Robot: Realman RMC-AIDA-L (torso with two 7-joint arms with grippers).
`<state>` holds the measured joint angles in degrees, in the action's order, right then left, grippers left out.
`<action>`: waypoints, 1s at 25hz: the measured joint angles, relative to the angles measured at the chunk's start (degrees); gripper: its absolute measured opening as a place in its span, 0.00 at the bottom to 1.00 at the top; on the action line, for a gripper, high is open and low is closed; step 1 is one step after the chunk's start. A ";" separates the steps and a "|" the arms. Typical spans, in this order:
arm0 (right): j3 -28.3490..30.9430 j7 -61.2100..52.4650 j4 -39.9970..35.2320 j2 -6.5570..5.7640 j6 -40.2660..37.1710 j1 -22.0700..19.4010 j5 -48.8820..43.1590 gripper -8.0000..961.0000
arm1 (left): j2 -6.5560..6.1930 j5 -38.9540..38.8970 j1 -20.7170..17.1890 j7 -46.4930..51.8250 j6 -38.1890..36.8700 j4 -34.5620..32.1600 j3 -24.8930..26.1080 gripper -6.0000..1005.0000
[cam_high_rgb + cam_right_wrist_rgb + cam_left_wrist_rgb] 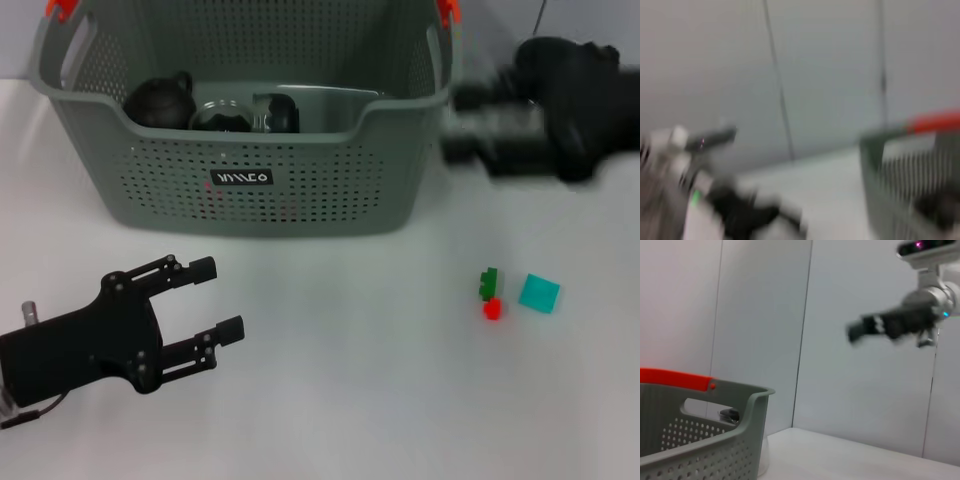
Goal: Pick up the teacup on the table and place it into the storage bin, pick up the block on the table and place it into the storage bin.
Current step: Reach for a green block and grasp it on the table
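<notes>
White table [340, 400] fills the near scene, plain and evenly lit; behind it a pale grey panelled wall [760, 315] with thin vertical seams, meeting the table's far edge.

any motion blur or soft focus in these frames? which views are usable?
Head view: sharp on the storage bin, the blocks and the left gripper; the right gripper is smeared by motion. Left wrist view: bin rim crisp, the right arm farther off blurred. Right wrist view: blurred throughout, the outlines of the bin and the left arm still readable.
</notes>
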<state>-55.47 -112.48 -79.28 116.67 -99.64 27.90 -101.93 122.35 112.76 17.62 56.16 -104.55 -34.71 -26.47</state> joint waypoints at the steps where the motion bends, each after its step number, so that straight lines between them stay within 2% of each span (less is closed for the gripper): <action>1: 0.98 -1.17 -1.58 -0.45 -3.37 -0.44 -2.70 0.64 | -0.01 0.00 0.03 0.00 0.00 0.00 0.00 0.73; 5: 4.85 -8.46 -7.39 -0.99 -12.02 0.39 -15.25 0.64 | -0.03 0.00 0.09 0.00 0.04 -0.03 0.02 0.73; 10: 3.10 -13.94 -9.69 -0.98 -13.65 3.59 -31.05 0.64 | -0.01 0.01 0.11 0.00 0.06 -0.02 0.11 0.73; 14: 0.61 -16.54 -8.19 0.59 -13.44 6.98 -41.89 0.64 | -0.01 0.01 0.08 0.00 0.06 0.00 0.11 0.73; 19: -2.95 -16.25 -4.92 3.44 -12.32 10.89 -49.79 0.64 | -0.01 0.01 0.06 0.00 0.06 0.00 0.10 0.73; 25: -8.11 -16.68 -1.13 3.55 -8.87 11.88 -50.46 0.64 | 0.08 0.00 -0.04 0.00 0.12 0.00 0.27 0.73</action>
<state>-63.58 -129.16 -80.41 120.22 -108.51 39.78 -152.39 122.43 112.76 17.58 56.16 -104.43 -34.71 -26.20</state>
